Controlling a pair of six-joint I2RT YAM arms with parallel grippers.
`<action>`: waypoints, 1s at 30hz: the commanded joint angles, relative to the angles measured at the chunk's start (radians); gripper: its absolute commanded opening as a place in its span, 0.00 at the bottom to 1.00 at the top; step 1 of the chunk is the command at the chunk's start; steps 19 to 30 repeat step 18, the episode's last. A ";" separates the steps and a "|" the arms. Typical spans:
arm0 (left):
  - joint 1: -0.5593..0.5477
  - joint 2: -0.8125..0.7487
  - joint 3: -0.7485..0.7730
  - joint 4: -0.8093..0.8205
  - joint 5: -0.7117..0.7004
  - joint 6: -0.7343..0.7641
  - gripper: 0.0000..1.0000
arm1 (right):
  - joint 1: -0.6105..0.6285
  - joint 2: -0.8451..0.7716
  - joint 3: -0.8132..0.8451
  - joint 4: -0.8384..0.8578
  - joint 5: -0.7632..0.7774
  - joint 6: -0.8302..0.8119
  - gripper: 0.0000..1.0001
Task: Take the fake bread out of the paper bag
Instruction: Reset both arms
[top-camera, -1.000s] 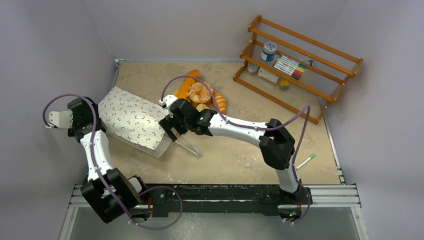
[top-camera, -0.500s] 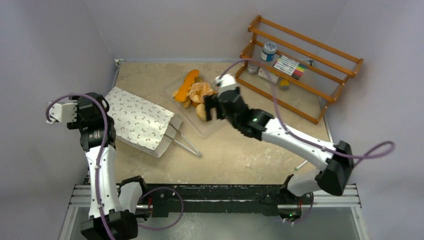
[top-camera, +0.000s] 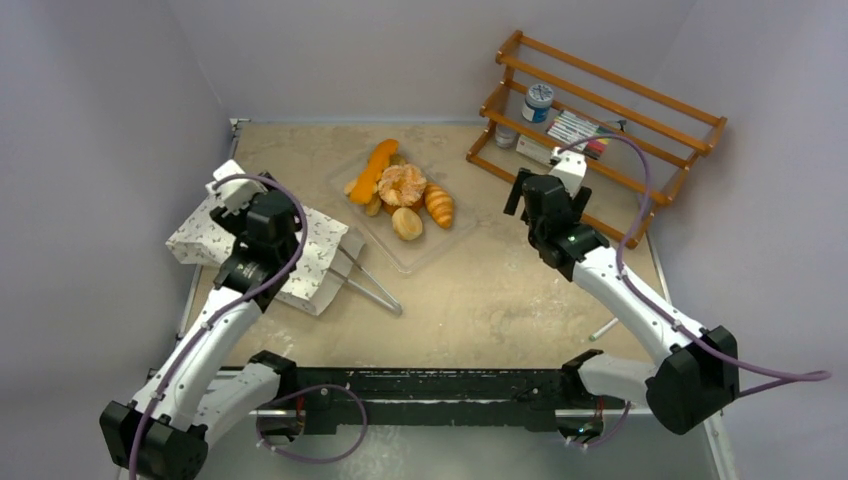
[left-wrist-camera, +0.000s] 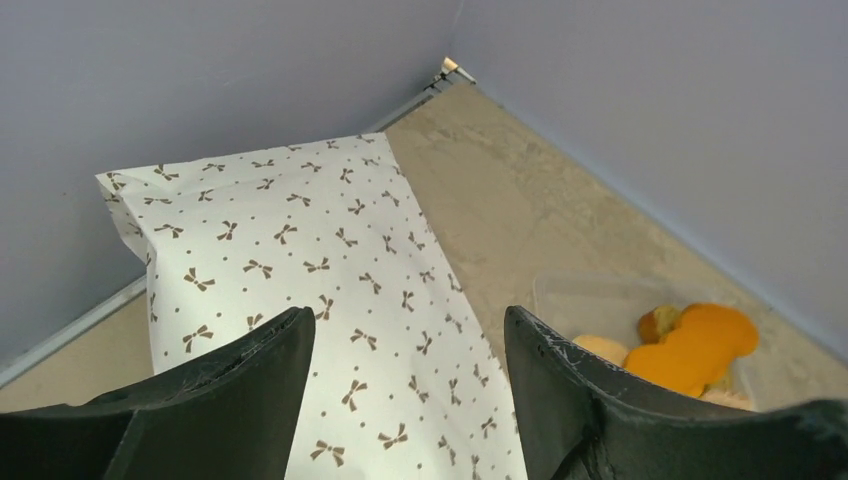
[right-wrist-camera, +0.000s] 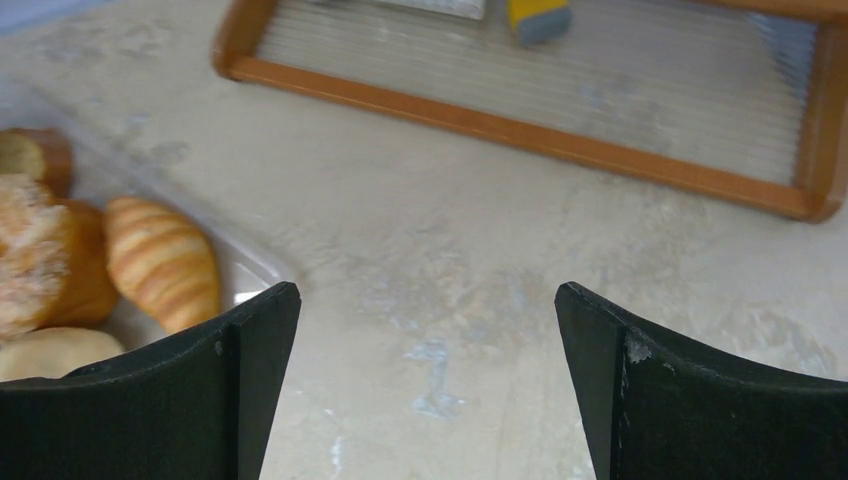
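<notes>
- The left gripper is hovering over the paper bag; its jaws are standing apart, released, with the printed paper showing flat between them; whether the fingertips are touching the paper I cannot tell
- The paper bag is lying on its side at the left of the table, its closed end pointing toward the left wall; in the top view the left arm is covering its middle
- The fake bread is sitting outside the bag, gathered in a clear plastic tray near the middle of the table; a long orange loaf is lying at the far side, a round swirled bun is sitting beside it, a croissant and a small roll are lying nearer the arms
- Metal tongs are lying on the table between the bag's mouth and the tray, one end just beside the bag
- The right gripper is hanging over bare table between the tray and a wooden rack; its jaws are spread wide, released, gripping nothing
- The rack is standing at the far right of the table, holding a jar and a box of coloured markers
- A green-tipped pen is lying on the table by the right arm
</notes>
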 joint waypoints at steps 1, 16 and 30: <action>-0.066 -0.046 -0.049 0.045 -0.087 0.147 0.68 | -0.079 -0.051 -0.052 0.014 -0.029 0.035 1.00; -0.081 -0.212 -0.136 -0.019 -0.118 0.191 0.69 | -0.116 -0.026 -0.030 -0.137 0.024 0.131 0.97; -0.081 -0.205 -0.134 -0.015 -0.115 0.192 0.69 | -0.116 -0.066 -0.044 -0.114 0.019 0.123 0.99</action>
